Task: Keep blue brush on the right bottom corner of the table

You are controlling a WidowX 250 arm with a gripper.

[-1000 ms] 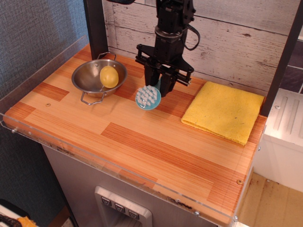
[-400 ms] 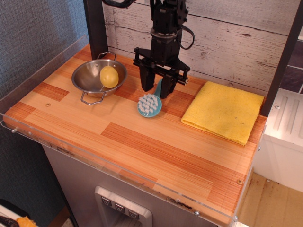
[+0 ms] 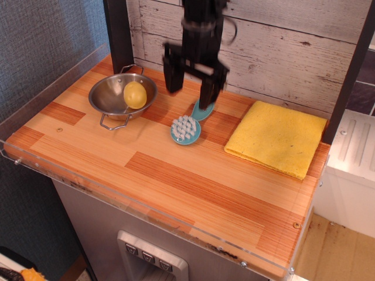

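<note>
One item concerns us: the blue brush (image 3: 187,125), bristles up, lying free on the table (image 3: 176,181) toward the far edge, well apart from the near right corner. Above it hangs the gripper (image 3: 191,82), jaws spread and empty. We judge grasping pending; next, descend and clamp the handle.

A staged toy-kitchen lab rig: acrylic-rimmed wooden table (image 3: 176,170), whitewashed plank backdrop (image 3: 281,47), small metal bowl (image 3: 114,96).
</note>
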